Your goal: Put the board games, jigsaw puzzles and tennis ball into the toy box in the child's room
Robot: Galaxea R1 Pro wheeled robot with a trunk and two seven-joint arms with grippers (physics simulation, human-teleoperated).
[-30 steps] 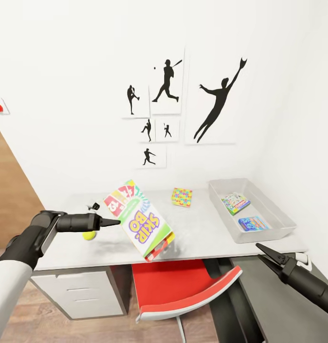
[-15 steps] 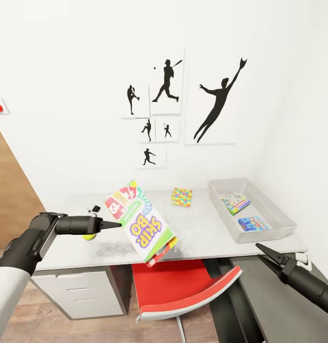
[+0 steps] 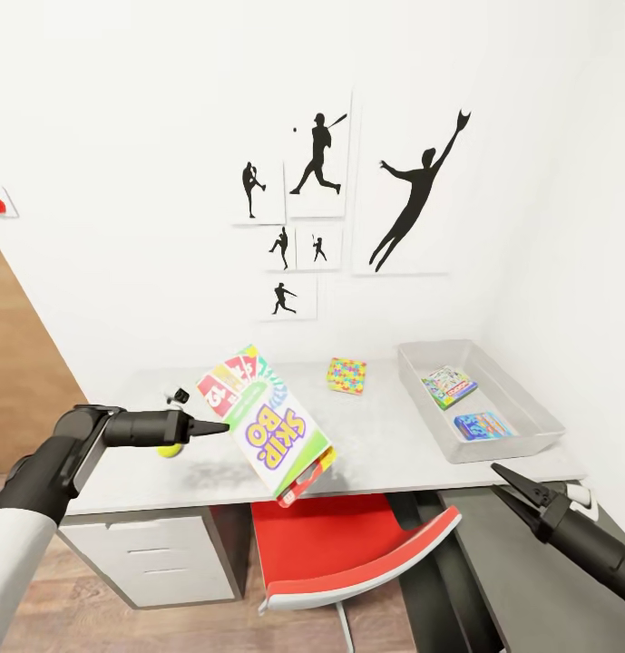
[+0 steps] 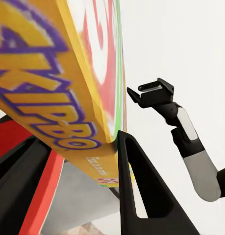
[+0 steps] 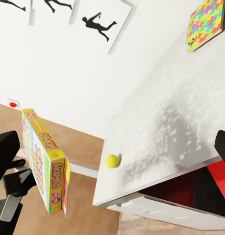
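Note:
My left gripper (image 3: 221, 425) is shut on a corner of the Skip-Bo board game (image 3: 268, 424), which hangs tilted above the table (image 3: 394, 453). The left wrist view shows the box (image 4: 53, 88) clamped beside one finger (image 4: 141, 196). The tennis ball (image 3: 170, 449) lies on the table, partly hidden behind that gripper; the right wrist view shows it (image 5: 112, 160) near the table edge. One jigsaw puzzle (image 3: 346, 375) lies near the wall. The toy box (image 3: 436, 345) at the right end holds two flat printed boxes (image 3: 448, 386) (image 3: 483, 425). My right gripper (image 3: 504, 479) is open, low by the table's front right corner.
A red chair (image 3: 348, 544) is pushed under the desk, below the held box. White drawers (image 3: 158, 553) stand under the left end. A small black part of my left gripper shows above the ball. A dark lower side section (image 3: 521, 599) lies beneath my right arm.
The held box has shifted only slightly, its lower end dropping a little. My right gripper has drifted slightly down and to the right.

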